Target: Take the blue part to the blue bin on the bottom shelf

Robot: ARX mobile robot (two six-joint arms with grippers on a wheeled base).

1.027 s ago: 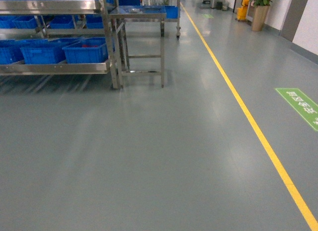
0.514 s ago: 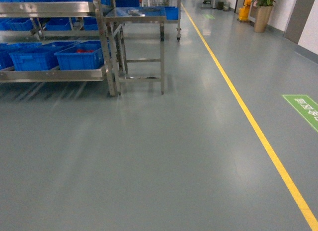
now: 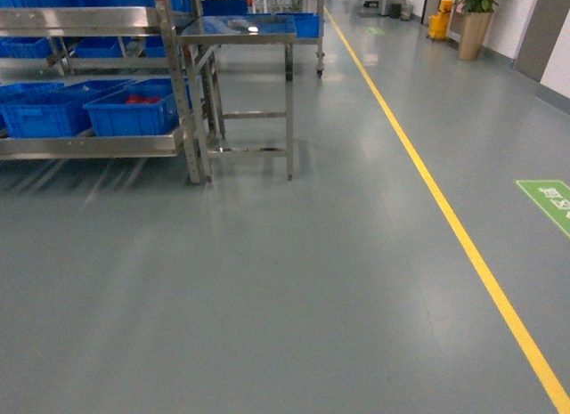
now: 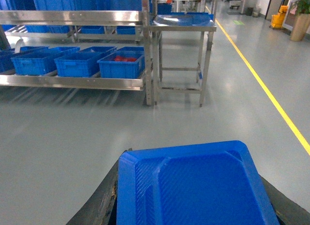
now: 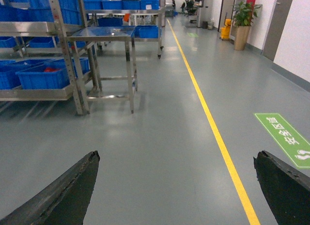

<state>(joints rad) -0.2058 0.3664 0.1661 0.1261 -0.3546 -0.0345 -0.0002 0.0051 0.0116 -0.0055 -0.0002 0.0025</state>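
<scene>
Blue part [image 4: 193, 186] – a moulded plastic tray with smooth face and rounded corners – sits clamped in the left gripper [image 4: 191, 205], well apart from the bottom shelf [image 4: 72, 82], a shiny steel tier carrying rectangular blue bins [image 4: 121, 65]. Right gripper [image 5: 177, 186] is spread wide, dark fingers [image 5: 63, 191] empty above smooth grey floor [image 3: 294, 280]

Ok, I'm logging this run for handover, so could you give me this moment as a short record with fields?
held item: flat blue plastic part, in left gripper
right gripper: open, empty
target: blue plastic bins on shiny steel bottom shelf, far left
beside rack: small steel table
floor: grey with yellow line
stage: not at the rack yet
</scene>
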